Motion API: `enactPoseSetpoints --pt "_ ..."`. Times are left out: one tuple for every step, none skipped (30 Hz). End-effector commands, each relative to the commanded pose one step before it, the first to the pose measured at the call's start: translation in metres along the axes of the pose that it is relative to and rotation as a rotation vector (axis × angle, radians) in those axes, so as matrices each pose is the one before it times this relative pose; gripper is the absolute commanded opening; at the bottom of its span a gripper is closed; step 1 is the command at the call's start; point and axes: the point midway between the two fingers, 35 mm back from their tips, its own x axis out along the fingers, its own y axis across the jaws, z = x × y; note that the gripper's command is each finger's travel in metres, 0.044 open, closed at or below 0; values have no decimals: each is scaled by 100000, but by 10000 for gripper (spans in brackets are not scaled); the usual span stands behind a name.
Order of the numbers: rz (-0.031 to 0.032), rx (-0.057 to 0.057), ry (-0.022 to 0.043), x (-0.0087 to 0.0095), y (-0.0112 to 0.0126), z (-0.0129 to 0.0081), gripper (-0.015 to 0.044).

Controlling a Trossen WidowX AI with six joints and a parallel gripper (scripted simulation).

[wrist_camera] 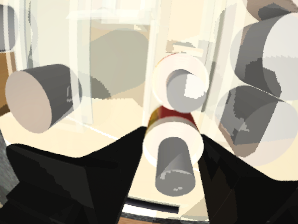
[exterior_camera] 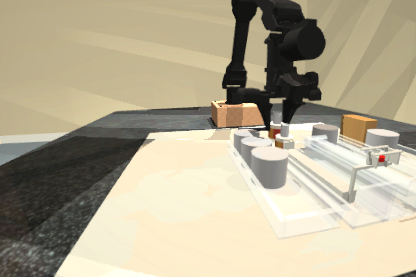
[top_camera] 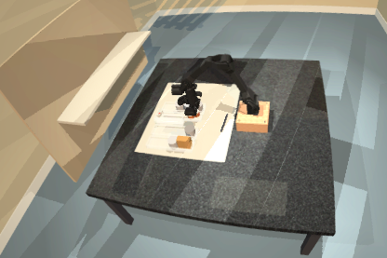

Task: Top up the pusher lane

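Observation:
My gripper (top_camera: pixel 192 111) (exterior_camera: pixel 277 121) (wrist_camera: pixel 172 135) is shut on a small jar (exterior_camera: pixel 275 130) (wrist_camera: pixel 170 156) with an orange-red body and a white lid. It holds the jar upright and low at the end of the clear lane rack (exterior_camera: pixel 300 212) nearest the arm's base. A matching small jar (exterior_camera: pixel 284 141) (wrist_camera: pixel 180 87) stands just beyond it, close to or touching it. A grey bracket with a red mark (exterior_camera: pixel 382 158) sits across a lane further along the rack. I cannot tell whether the held jar touches the lane floor.
Three grey cylinders (exterior_camera: pixel 269 166) (wrist_camera: pixel 41 96) stand in a row in the neighbouring lane. More grey cylinders (exterior_camera: pixel 382 139) (wrist_camera: pixel 244 117) and a tan box (top_camera: pixel 184 142) (exterior_camera: pixel 358 126) stand on the other side. The rack lies on a cream mat (top_camera: pixel 215 146) on the dark table (top_camera: pixel 260 177).

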Motion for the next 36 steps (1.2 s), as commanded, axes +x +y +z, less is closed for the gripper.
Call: enactPoseSetpoints --pt "252 -509 -2092 80 50 515 0" --pt "0 0 0 30 0 0 0" --pt "0 0 0 30 0 0 0" --pt "0 0 0 30 0 0 0" --pt "0 0 0 30 0 0 0" --pt "0 0 0 30 0 0 0" --pt "0 0 0 30 0 0 0" --pt "0 0 0 30 0 0 0" --pt "0 0 0 30 0 0 0" --pt "0 0 0 30 0 -1 0" --pt "0 0 0 30 0 -1 0" --pt "0 0 0 30 0 -4 0" --pt "0 0 0 30 0 -4 0" --pt "0 0 0 30 0 -4 0" --pt "0 0 0 30 0 -4 0" --pt "0 0 0 30 0 -5 0" --pt "0 0 0 30 0 -5 0" --pt "0 0 0 30 0 -5 0" --pt "0 0 0 30 0 -5 0" --pt "0 0 0 30 0 -5 0" --pt "0 0 0 30 0 -5 0" --pt "0 0 0 30 0 -5 0" --pt "0 0 0 30 0 -5 0" --pt "0 0 0 30 0 -5 0" --pt "0 0 0 30 0 -5 0" --pt "0 0 0 30 0 -5 0" --pt "0 0 0 30 0 -5 0" --pt "0 0 1 30 0 -5 0" --pt "0 0 1 30 0 -5 0" --pt "0 0 1 30 0 -5 0" --pt "0 0 1 30 0 -5 0" --pt "0 0 1 30 0 -5 0" --pt "0 0 1 30 0 -5 0" --pt "0 0 1 30 0 -5 0" --pt "0 0 1 30 0 -5 0" --pt "0 0 1 30 0 -5 0"
